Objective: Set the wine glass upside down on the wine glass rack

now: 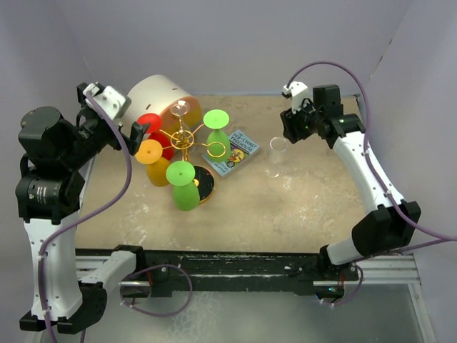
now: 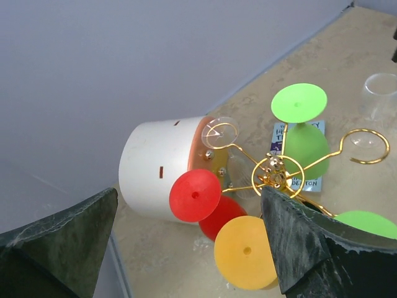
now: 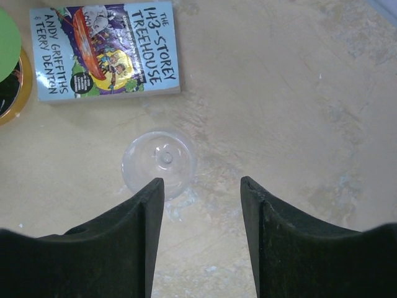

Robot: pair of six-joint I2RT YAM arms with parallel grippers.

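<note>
The right end effector (image 3: 201, 183) is held apart, the wine glass (image 3: 159, 162) seen beneath one finger. The left end effector (image 2: 189, 195) is also spread.

wine glass (image 1: 278, 151): clear, upright on table, well right of rack | wine glass rack (image 1: 184, 140): gold, upright
</note>
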